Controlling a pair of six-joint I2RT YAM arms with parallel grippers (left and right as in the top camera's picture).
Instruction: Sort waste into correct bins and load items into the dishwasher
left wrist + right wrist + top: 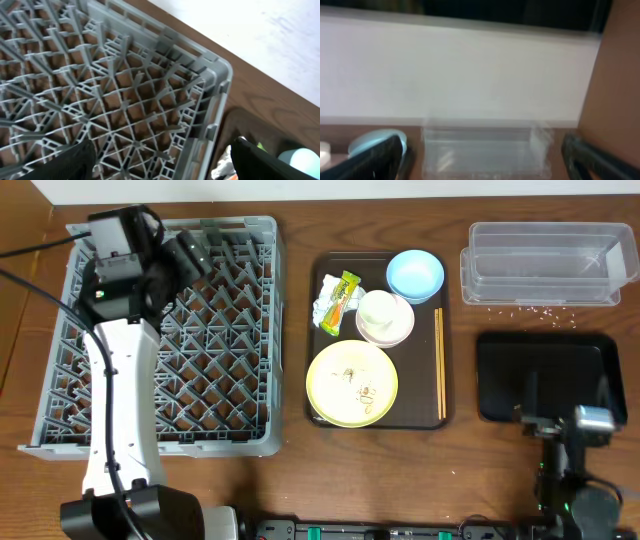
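Note:
The grey dishwasher rack (215,395) fills the left of the table. My left gripper (192,253) hovers over its far part, open and holding nothing; in the left wrist view its fingertips (72,159) straddle the rack's corner (215,75). On the brown serving tray (323,415) lie a pale yellow plate (351,383) with a few scraps, a light blue bowl (415,273), a white bowl (385,318), chopsticks (439,365), a green-and-yellow wrapper (345,292) and a crumpled napkin (326,312). My right gripper (485,162) is open, facing the clear tub (485,150).
The clear tub (548,262) stands at the back right, with pale grains (530,308) scattered in front of it. The black tray (540,375) lies nearer, and the right arm (575,435) sits at its front edge. A white wall runs behind the table.

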